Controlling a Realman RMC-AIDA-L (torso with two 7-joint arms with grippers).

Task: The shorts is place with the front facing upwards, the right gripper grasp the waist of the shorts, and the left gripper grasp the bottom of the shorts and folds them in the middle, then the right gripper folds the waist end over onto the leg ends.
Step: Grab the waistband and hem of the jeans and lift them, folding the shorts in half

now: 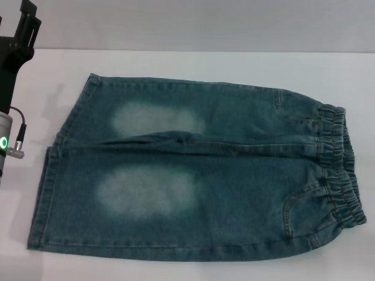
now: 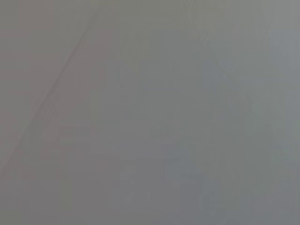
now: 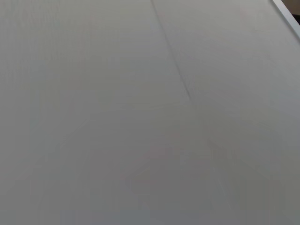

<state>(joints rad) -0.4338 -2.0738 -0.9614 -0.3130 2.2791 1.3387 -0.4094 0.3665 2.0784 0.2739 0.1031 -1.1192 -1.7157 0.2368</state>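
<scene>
The blue-green denim shorts (image 1: 234, 175) lie flat and spread out on the white table (image 1: 193, 64) in the head view, front up, with pale patches on both thighs. The gathered elastic waist (image 1: 338, 170) points right. The bottom of the shorts, the two straight leg ends (image 1: 42, 196), points left. My left gripper (image 1: 28, 24) hangs raised at the far left edge, above and beyond the upper leg end, apart from the cloth; its silver wrist shows a green ring light (image 1: 3, 142). The right gripper is out of view. Both wrist views show only a blank grey surface.
The table's far edge (image 1: 234, 50) runs behind the shorts against a pale wall. Bare tabletop lies between that edge and the shorts, and in a strip to the left of the leg ends.
</scene>
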